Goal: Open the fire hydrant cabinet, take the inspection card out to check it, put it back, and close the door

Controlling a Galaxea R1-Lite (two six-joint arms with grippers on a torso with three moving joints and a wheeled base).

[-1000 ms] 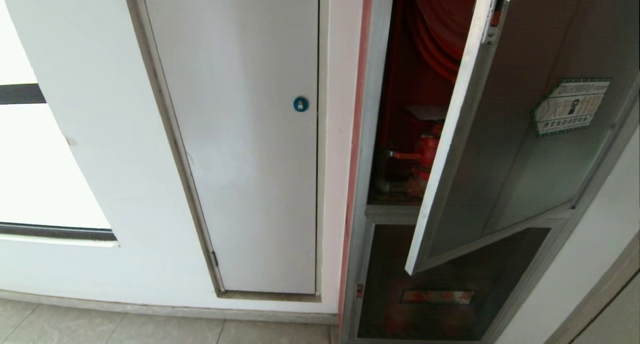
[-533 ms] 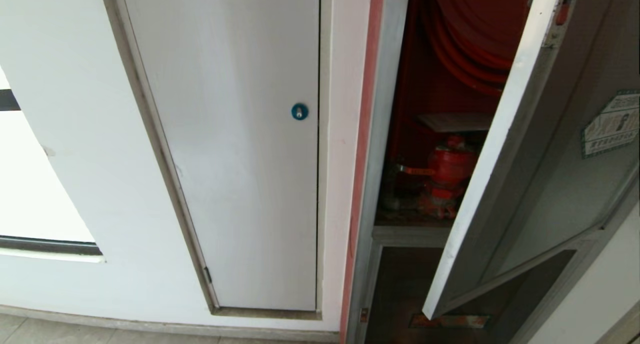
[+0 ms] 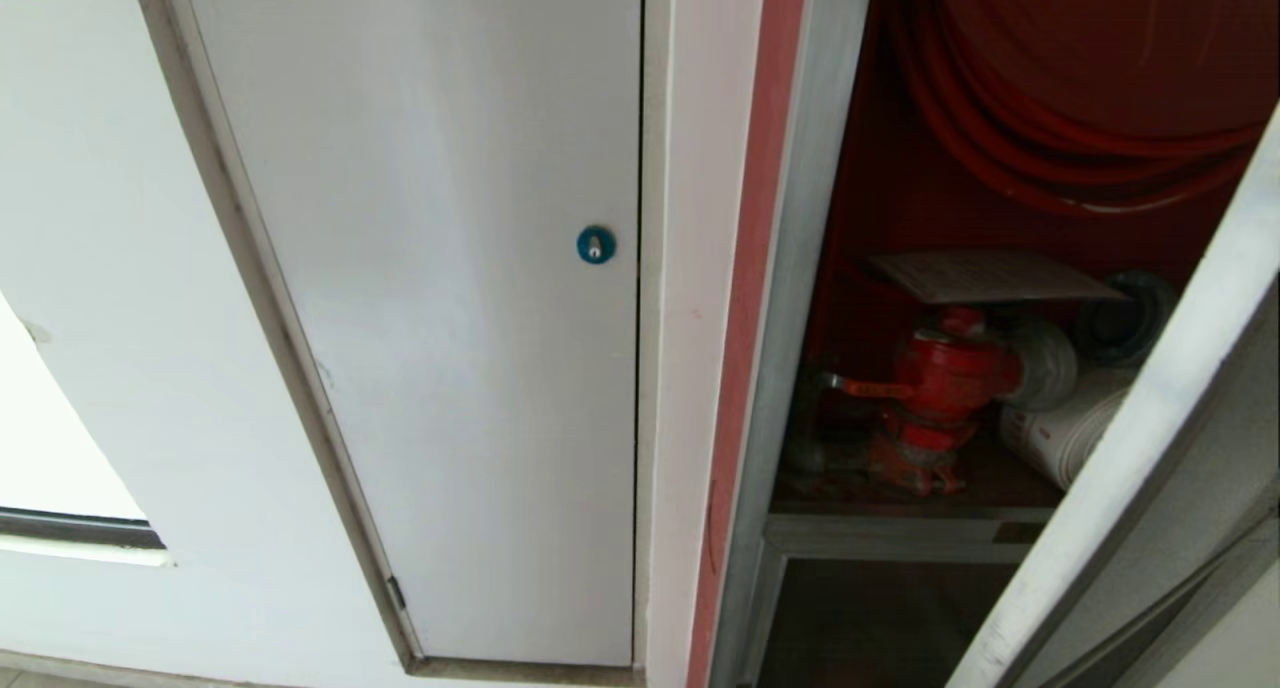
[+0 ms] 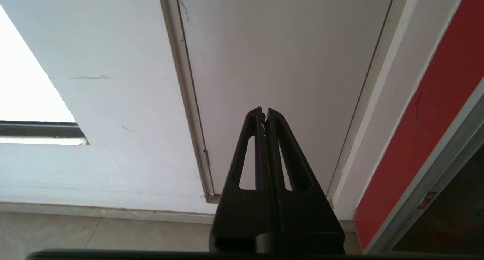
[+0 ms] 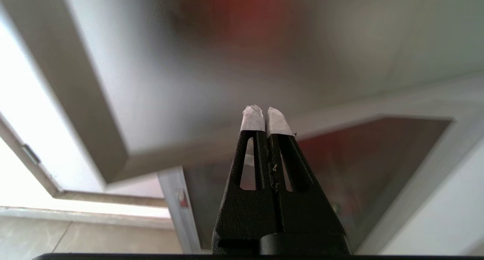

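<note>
The fire hydrant cabinet stands open at the right, red inside, with a red hose reel, a red valve and a white rolled hose. The inspection card lies flat on top of the valve. The door hangs open, its pale edge slanting across the lower right; its tinted glass fills the right wrist view. My right gripper is shut and empty, just short of that glass near the door's bottom frame. My left gripper is shut and empty, facing the white door. Neither arm shows in the head view.
A white door with a blue lock sits left of the cabinet, with a pink-red strip between them. A smaller dark glass panel lies below the cabinet shelf. Tiled floor runs along the wall's base.
The whole head view has shifted closer to the cabinet, so the camera moved. The valve, card and rolled hose now show more fully; the door's sticker has left the picture.
</note>
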